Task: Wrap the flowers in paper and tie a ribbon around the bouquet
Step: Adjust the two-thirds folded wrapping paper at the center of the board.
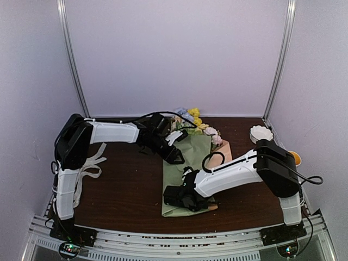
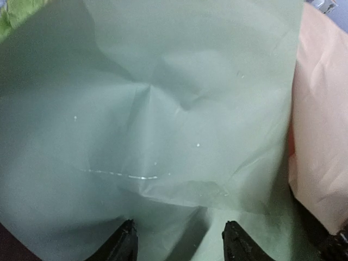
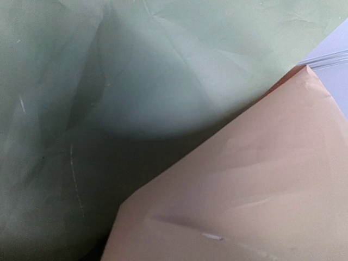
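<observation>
The paper lies sage-green side up, folded over the stems of the flowers into a loose bouquet whose pastel blooms stick out at the far end. A tan flap shows on its right. My left gripper hovers over the upper left of the paper. In the left wrist view it stands open above the creased green paper. My right gripper is at the near end of the bundle. Its wrist view shows green paper and tan paper, which hides the fingers. The ribbon lies looped at the table's left.
A white scalloped bowl stands at the back right, with a small yellow-orange object just behind the right arm's elbow. Black cables loop over both arms. The dark brown table shows between the ribbon and the paper.
</observation>
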`<state>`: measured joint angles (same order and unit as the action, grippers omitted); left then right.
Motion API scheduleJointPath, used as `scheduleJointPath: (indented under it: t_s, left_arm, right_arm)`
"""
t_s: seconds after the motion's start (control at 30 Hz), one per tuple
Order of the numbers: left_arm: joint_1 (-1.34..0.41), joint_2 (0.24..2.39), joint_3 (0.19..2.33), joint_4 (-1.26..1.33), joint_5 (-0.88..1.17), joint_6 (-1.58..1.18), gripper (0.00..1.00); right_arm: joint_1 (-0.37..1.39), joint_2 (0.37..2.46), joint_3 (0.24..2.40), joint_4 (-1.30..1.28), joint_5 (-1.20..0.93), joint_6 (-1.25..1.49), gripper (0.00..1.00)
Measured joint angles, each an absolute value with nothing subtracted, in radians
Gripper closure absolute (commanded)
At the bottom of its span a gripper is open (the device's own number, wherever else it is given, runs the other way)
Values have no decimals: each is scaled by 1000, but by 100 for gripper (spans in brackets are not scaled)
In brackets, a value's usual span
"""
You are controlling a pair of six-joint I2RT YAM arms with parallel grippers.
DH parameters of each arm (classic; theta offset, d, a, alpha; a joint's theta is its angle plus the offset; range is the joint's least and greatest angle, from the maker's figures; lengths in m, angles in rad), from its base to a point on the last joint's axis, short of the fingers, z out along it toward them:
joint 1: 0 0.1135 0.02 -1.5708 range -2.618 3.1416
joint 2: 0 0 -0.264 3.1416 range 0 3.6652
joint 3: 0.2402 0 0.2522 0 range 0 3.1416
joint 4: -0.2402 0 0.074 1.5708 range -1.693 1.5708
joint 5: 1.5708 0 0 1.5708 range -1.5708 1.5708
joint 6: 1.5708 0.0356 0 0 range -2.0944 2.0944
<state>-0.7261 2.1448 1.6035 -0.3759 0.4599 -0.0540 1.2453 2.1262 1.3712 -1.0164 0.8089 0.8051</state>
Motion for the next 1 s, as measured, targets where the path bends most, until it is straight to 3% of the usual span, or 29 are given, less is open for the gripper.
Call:
scheduleJointPath:
  t_s: [0.4,0.8,1.0]
  left_arm:
    - [-739,2252,1646,-375,441,-78,44]
    - [-741,2252,1652,-376,441,-72,44]
    - [-742,2252,1679,-383,441,-62,44]
  right_arm:
    - [1324,2133,1538,-1231,952,735,46]
    - [1326,2157,1643,-1309,1019,680,79]
    - [1348,2187,1684,-1324,1044,656,77]
